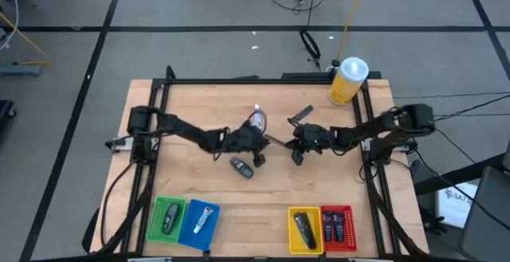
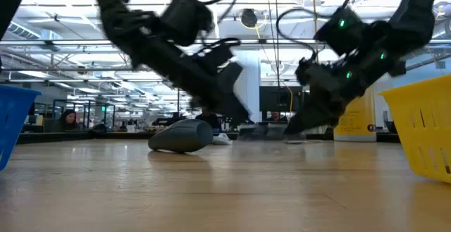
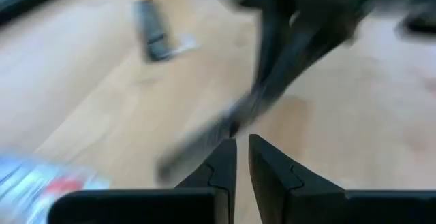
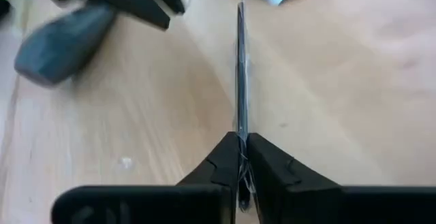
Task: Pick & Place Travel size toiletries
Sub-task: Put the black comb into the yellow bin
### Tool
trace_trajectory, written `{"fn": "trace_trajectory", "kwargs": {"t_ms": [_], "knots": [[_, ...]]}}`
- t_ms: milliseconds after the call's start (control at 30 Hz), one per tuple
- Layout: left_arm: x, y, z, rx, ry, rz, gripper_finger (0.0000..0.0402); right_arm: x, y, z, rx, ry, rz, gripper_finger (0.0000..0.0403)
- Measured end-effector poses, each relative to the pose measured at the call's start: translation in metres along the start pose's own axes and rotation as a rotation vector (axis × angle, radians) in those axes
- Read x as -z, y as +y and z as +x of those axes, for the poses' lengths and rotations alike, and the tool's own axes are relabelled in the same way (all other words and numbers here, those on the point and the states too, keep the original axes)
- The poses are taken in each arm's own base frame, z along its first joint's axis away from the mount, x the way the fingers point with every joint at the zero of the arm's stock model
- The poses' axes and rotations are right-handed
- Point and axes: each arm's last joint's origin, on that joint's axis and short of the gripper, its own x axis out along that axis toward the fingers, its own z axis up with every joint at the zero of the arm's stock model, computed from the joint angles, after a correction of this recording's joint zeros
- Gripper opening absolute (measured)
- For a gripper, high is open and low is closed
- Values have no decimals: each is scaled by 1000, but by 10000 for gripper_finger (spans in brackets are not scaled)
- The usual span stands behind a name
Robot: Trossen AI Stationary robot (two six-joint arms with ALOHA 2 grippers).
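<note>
right gripper (image 4: 240,157): pinched on a thin flat sachet (image 4: 240,74) — edge-on between its fingers;
left gripper (image 3: 242,157): nearly closed, empty — grey bottle (image 1: 241,166) just beside

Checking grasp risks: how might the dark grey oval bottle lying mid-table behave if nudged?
The dark grey oval bottle lies on its side with a rounded body, so it would probably rock or roll. It looks smooth, possibly slippery. Small, so likely light.

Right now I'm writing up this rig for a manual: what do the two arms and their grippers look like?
Both arms are matte black, built of jointed segments, with loose black cables looping along them. The right arm shows small green indicator lights. The left gripper and right gripper each end in two dark, wedge-shaped fingers with notched inner faces, mounted on a flat black crossbar.
</note>
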Motion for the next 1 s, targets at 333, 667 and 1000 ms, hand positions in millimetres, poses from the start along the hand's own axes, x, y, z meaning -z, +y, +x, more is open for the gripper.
{"fn": "trace_trajectory", "kwargs": {"t_ms": [333,667,1000], "knots": [[40,-3,-23,-388,-93,-53,37,-53,53,-99,-50,330,130,9],[41,-6,-23,-326,-77,-54,37,-62,146,-122,-608,842,282,9],[40,-7,-23,-318,-93,-69,37,-3,183,-56,-768,1308,274,9]]}}
